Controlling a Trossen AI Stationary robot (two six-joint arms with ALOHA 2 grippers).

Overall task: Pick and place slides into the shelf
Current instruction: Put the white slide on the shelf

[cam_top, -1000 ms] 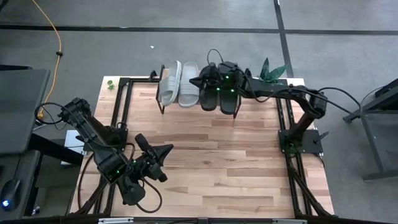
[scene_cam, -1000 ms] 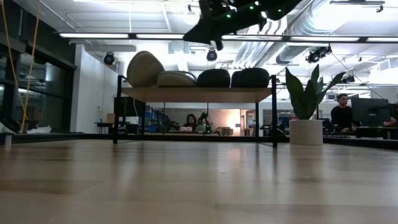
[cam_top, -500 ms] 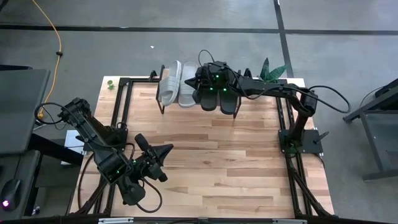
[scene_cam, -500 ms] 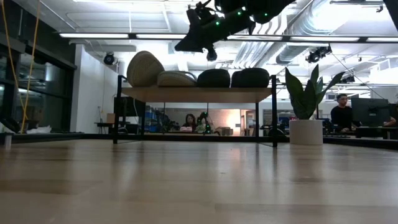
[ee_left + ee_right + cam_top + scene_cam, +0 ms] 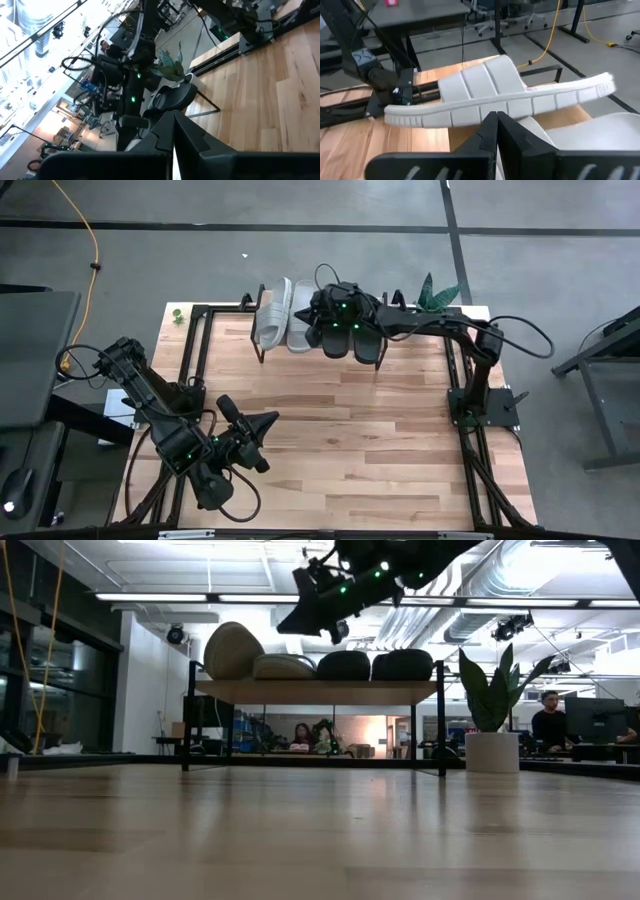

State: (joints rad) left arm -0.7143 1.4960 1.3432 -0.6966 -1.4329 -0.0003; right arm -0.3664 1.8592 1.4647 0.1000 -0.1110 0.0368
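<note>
The shelf (image 5: 262,350) stands at the table's far edge with four slides on its light-wood board (image 5: 310,691). The leftmost light grey slide (image 5: 268,315) (image 5: 485,92) stands on its long edge. The other grey slide (image 5: 303,320) and two black slides (image 5: 368,340) (image 5: 345,665) lie flat. My right gripper (image 5: 320,310) (image 5: 287,630) (image 5: 492,122) is shut and hovers above the shelf, over the grey pair and pointing at the tipped slide; the low view shows a gap between them. My left gripper (image 5: 268,423) (image 5: 173,135) is shut over the table's near left part.
A potted plant (image 5: 440,292) (image 5: 490,705) stands at the far right corner beside the shelf. Dark frame rails (image 5: 200,360) run along the table's left and right sides. Open wooden tabletop (image 5: 340,430) lies between the shelf and the near edge. People sit in the room behind (image 5: 548,720).
My right gripper has moved above the shelf toward the table's left and has come down a little. Its fingers have stayed shut. The slides have not moved.
</note>
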